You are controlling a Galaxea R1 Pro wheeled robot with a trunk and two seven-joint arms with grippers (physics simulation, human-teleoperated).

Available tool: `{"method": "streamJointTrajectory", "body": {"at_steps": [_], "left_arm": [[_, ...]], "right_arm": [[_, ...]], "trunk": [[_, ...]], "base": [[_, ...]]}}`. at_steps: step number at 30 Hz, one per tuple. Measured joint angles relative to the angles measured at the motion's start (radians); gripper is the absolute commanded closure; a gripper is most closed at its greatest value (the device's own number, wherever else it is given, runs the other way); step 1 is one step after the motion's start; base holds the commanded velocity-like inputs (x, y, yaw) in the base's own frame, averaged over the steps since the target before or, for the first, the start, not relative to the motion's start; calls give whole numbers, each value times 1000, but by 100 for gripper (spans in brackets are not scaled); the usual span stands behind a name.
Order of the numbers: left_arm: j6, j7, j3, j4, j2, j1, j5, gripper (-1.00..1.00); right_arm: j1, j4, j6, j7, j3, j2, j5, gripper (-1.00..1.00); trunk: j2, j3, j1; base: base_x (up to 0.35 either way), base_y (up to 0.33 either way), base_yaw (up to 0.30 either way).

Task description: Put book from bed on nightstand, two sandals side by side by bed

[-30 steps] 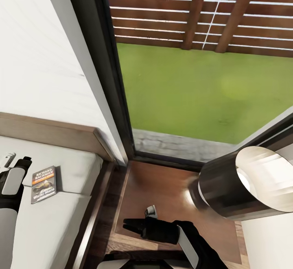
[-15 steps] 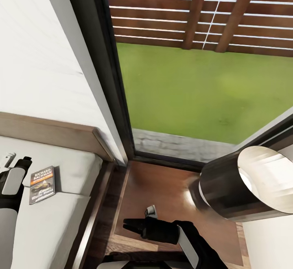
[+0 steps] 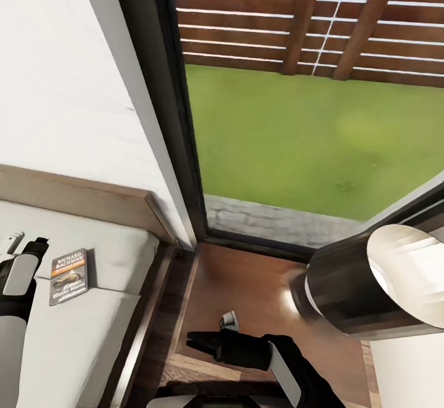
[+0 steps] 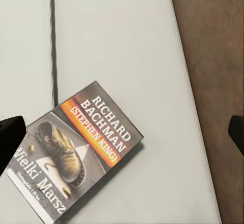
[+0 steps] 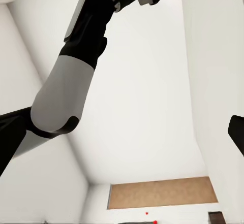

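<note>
The book [image 3: 68,275] lies flat on the bed's pale mattress [image 3: 114,254], near its right edge and the brown headboard [image 3: 80,198]. In the left wrist view the book [image 4: 76,153] shows its "RICHARD BACHMAN" cover and orange band. My left gripper [image 4: 123,132] hangs open above it, jaws spread wide and apart from the cover. In the head view that left gripper [image 3: 13,241] is at the left edge, beside the book. My right gripper [image 3: 200,341] is open and empty over the front of the nightstand [image 3: 246,285]. The sandals are out of view.
A dark-shaded lamp [image 3: 364,285] stands on the nightstand's right part. Behind it a tall dark-framed window [image 3: 176,118] looks onto a green lawn and a wooden fence. A white wall [image 3: 68,87] rises behind the headboard. A narrow gap separates bed frame and nightstand.
The head camera has turned slightly, so window, bed and book drift a little right and up in the picture. Both arms keep their places in the view.
</note>
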Motion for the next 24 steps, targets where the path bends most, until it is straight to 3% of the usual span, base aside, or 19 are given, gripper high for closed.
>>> {"method": "streamJointTrajectory", "body": {"at_steps": [16, 24], "left_arm": [[0, 0, 0, 0, 0, 0, 0, -100], [0, -1, 0, 1, 0, 0, 0, -100]], "right_arm": [[0, 0, -1, 1, 0, 0, 0, -100], [0, 0, -1, 1, 0, 0, 0, -100]], "trunk": [[0, -4, 0], [-56, -29, 31]], "base": [[0, 0, 52], [0, 0, 0]]}}
